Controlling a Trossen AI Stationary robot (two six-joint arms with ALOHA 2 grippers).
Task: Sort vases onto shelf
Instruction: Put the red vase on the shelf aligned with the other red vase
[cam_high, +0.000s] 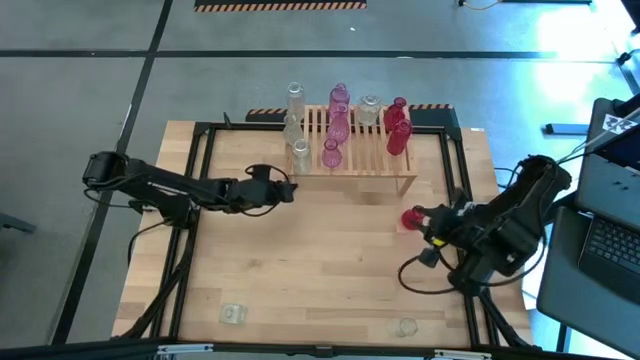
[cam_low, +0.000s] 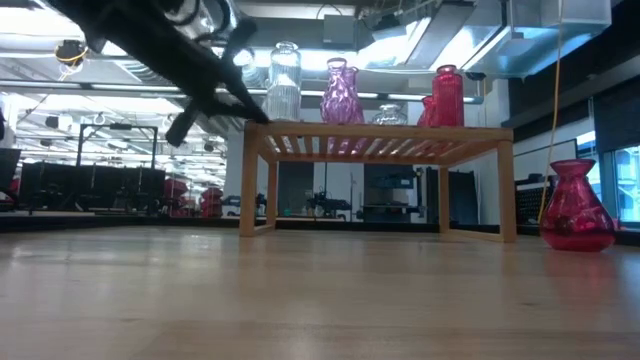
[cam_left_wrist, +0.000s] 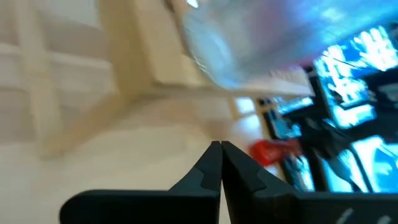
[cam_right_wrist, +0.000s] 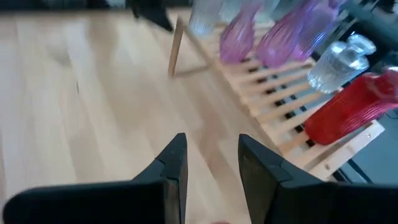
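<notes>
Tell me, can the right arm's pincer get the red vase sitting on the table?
Probably yes. The red vase stands alone on bare wood just ahead of the right pincer, whose fingers are apart and empty, with nothing between them.

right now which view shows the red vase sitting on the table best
The low view: the red vase stands upright and unobstructed on the table, right of the shelf. The high view shows it small beside the right gripper; the left wrist view blurs it; the right wrist view misses it.

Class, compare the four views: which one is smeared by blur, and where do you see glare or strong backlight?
Left wrist view: heavily blurred, the shelf and a clear vase are smeared streaks. Right wrist view: mildly soft on the pink vases. Low view: bright ceiling lights backlight the shelf. High view: bluish glare on the floor at upper right; the table is evenly lit.
</notes>
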